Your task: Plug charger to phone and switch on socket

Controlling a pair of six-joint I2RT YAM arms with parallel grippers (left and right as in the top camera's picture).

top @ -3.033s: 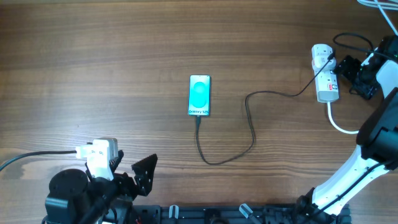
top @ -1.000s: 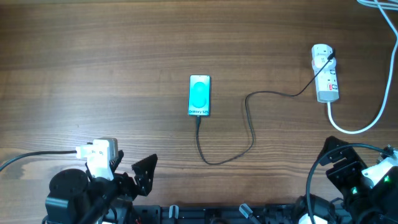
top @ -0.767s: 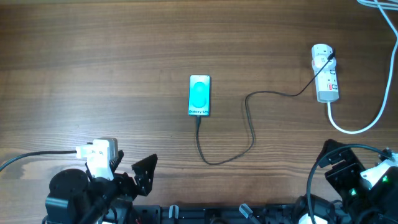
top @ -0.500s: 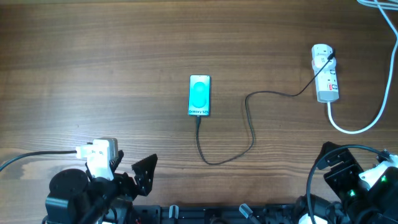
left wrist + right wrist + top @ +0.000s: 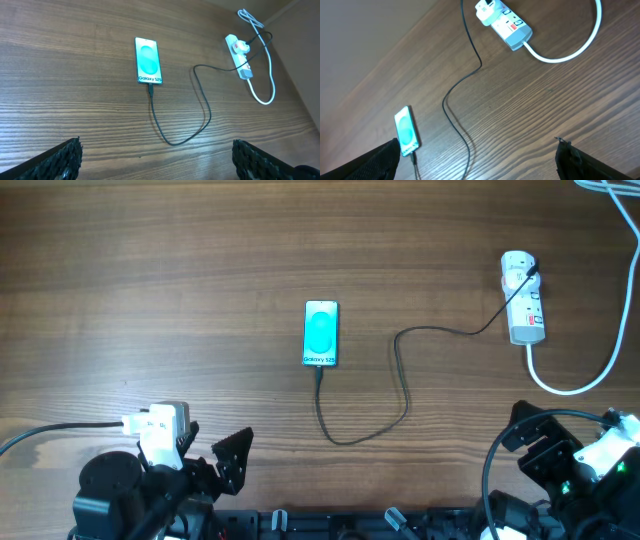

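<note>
Phone point(image 5: 321, 333): flat on tabletop point(image 5: 150, 280), screen up.
Socket point(image 5: 523, 300): far right; switch unclear.
Charger point(image 5: 403, 385): runs from phone to socket; tip too tiny.
Left fingers point(image 5: 55, 159): spread, partly cut off.
Right fingers point(image 5: 370, 162): spread, cut off.

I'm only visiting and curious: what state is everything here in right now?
phone: lying flat, screen lit, charger joined at its lower edge.
charger: one end at the phone, the other in the socket.
socket: charger plugged in; switch position too small to tell.
left end effector: open, empty.
right end effector: open, empty.
</note>
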